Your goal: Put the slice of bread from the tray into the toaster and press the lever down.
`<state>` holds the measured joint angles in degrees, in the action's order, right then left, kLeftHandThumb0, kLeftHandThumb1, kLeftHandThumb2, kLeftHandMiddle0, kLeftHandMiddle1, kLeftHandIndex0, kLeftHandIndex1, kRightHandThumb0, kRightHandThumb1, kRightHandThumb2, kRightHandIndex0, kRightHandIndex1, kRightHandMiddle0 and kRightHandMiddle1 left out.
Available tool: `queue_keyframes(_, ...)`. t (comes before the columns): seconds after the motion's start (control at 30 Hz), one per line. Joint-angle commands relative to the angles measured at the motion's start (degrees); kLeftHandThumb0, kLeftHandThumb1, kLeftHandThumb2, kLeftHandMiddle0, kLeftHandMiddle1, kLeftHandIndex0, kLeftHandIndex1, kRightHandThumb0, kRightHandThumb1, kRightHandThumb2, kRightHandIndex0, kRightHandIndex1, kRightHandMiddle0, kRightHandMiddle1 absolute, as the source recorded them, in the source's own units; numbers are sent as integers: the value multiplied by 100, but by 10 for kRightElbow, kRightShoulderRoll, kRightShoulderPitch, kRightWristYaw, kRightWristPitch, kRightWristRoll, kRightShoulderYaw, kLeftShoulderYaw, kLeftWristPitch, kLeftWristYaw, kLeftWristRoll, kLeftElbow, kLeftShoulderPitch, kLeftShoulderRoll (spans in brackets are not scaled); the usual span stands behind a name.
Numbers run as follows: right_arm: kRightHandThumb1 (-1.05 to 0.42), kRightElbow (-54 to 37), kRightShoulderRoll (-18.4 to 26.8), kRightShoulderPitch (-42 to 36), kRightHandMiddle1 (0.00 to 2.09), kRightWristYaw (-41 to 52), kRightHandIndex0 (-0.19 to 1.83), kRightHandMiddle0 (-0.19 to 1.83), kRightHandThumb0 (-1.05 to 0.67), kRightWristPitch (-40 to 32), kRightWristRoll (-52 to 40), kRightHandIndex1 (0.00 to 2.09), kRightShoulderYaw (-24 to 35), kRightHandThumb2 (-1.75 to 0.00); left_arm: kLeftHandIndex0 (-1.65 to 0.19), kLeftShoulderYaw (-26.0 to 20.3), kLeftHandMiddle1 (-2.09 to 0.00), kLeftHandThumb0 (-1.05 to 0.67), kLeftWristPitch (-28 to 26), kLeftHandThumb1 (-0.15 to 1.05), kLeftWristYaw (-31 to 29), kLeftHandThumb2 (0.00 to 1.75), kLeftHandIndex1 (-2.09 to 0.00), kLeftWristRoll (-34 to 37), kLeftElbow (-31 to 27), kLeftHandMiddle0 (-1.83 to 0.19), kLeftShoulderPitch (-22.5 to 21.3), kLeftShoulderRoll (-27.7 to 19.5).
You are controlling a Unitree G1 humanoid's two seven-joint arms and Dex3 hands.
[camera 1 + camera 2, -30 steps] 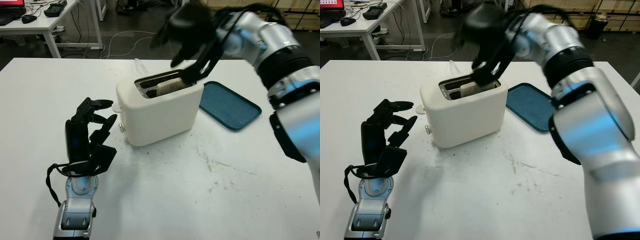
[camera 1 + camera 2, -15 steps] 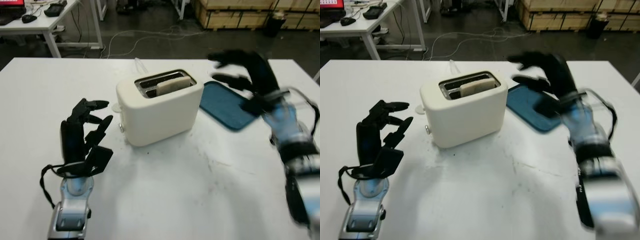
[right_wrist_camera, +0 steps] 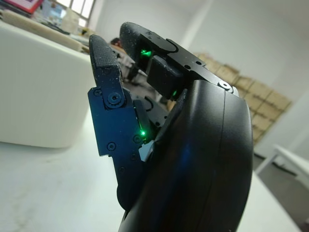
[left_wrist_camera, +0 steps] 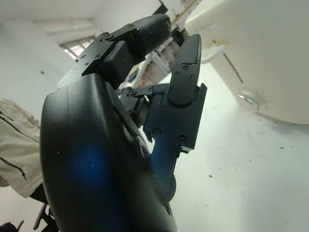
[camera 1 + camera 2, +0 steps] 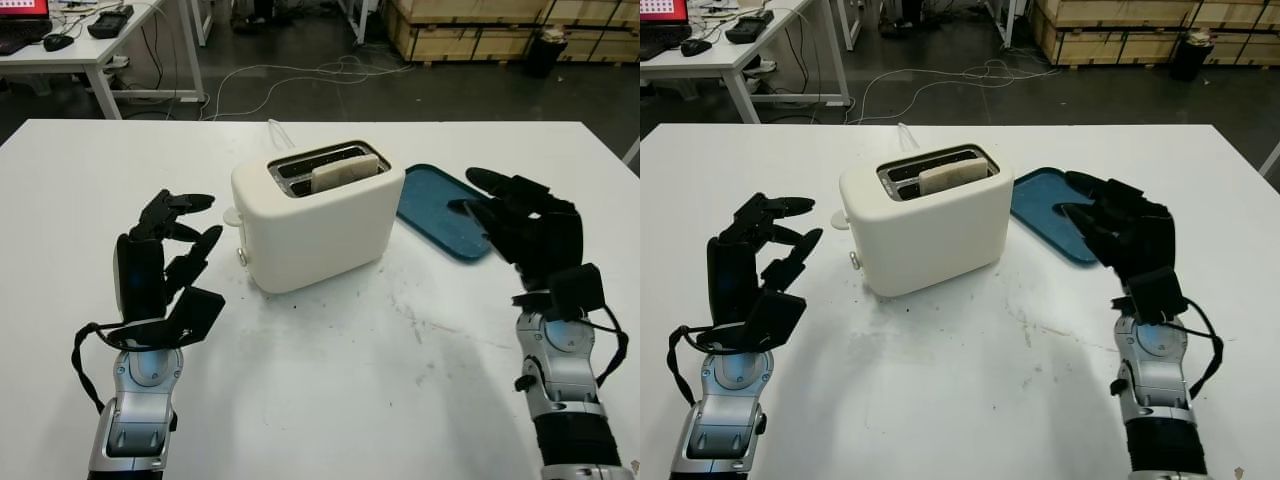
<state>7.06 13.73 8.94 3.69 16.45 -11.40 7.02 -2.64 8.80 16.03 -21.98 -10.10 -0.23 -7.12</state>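
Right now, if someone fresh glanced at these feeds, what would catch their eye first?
The cream toaster in the middle of the white table, with the slice of bread standing up out of its nearer slot. Next, the two black hands held up on either side of it: the left hand open beside the toaster's lever end, and the right hand open over the near corner of the blue tray.

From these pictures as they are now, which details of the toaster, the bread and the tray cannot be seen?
- Pale slice of bread: lower part hidden inside the slot.
- Blue plastic tray: near corner covered by the open black right hand.
- The open black left hand blocks part of the toaster in the left wrist view.
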Motion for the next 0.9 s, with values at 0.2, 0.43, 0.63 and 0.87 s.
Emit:
queue_keyframes(0.2,-81,-20,-29,10,0,-1,110,106,-57,-79,16,11,-9,0,-62,-7,-140,-32,-2,92,-25,11,-82,-4,1,-56,-24,-28)
queue_keyframes(0.43,-79,-18,-32,30,1,-24,112,108,-62,-120,70,10,-16,0,-62,-7,-140,-36,-26,92,-59,10,-80,-30,-9,-52,-43,-71)
queue_keyframes(0.63,-79,-20,-32,30,1,-30,112,108,-61,-130,95,12,-17,0,-68,-6,-124,-32,-46,92,-105,3,-71,-50,-10,-60,-70,-118)
queue_keyframes(0.87,-81,-16,-36,26,2,-22,113,112,-59,-115,87,14,-7,0,-90,0,-125,-26,-35,91,-141,1,-48,-77,24,-72,-114,-187)
